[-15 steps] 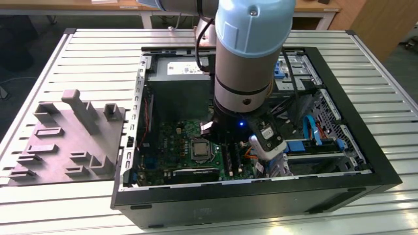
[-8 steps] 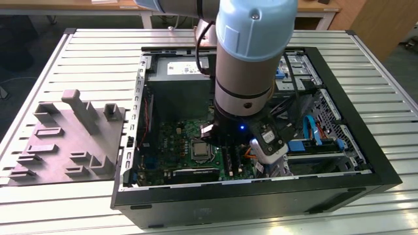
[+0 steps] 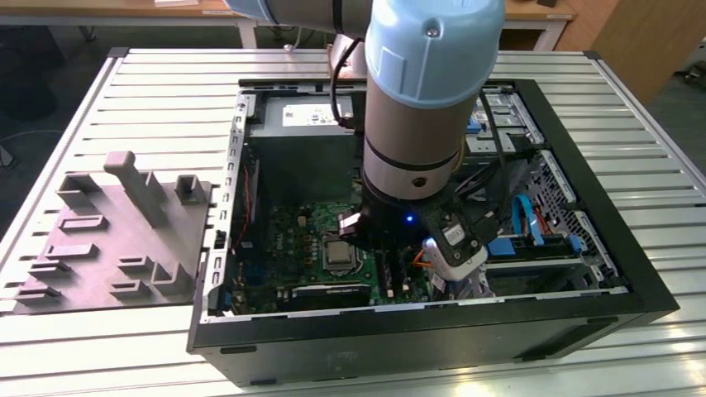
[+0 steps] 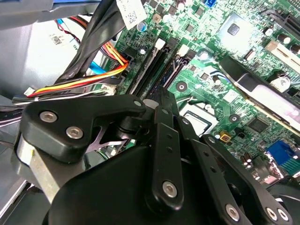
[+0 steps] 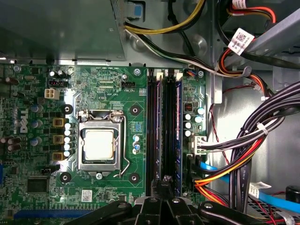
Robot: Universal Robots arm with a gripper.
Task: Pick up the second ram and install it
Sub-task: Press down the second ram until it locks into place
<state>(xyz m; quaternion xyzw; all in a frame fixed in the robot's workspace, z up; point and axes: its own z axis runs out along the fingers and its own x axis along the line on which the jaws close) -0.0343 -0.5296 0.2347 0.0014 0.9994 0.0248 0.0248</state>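
At the exterior view's left, a grey fixture tray (image 3: 78,273) with upright blocks lay on the slatted metal table (image 3: 617,116); just beside it stood the open computer case (image 3: 441,339), with its green motherboard (image 3: 298,240) facing up; the robot arm (image 3: 425,99) reached down into the case over the board's right part and hid the slots beneath it; further right, blue cables (image 3: 530,223) ran past the drive bays.

In the first wrist view, the processor socket (image 5: 99,144) sat left of the black memory slots (image 5: 151,131); two sticks appeared to stand edge-up in those slots; the second ram (image 5: 162,131), the one nearer the tips, lay seated along its slot, though telling the two sticks apart was hard; the gripper (image 5: 166,182) hung over the near end of the slots, its jaws drawn together with nothing seen between them; whether the tips touched the stick could not be told; right of the slots, red, yellow and black wires (image 5: 243,164) crowded the case wall.

In the second wrist view, the black finger links blocked the near end of the slots.
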